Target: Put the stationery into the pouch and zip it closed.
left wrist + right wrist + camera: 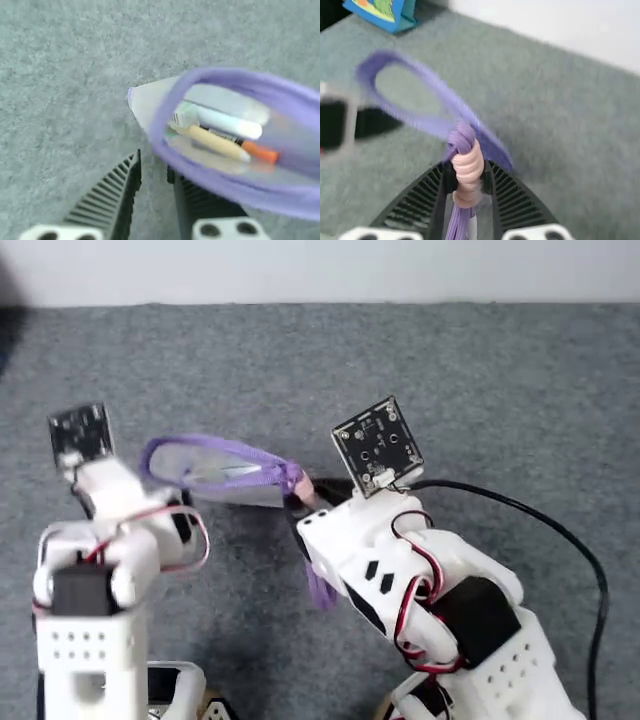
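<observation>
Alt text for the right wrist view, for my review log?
The right gripper is shut on the pink coiled zipper pull, which is topped by a purple knot. Beyond it, the purple rim of the pouch loops open above the grey table.

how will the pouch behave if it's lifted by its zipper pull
Probably floppy: the pouch has a thin clear wall, and its purple rim bows into a loop. Likely light, holding only a few pens. With the mouth gaping, those pens might slide out if it tips.
</observation>
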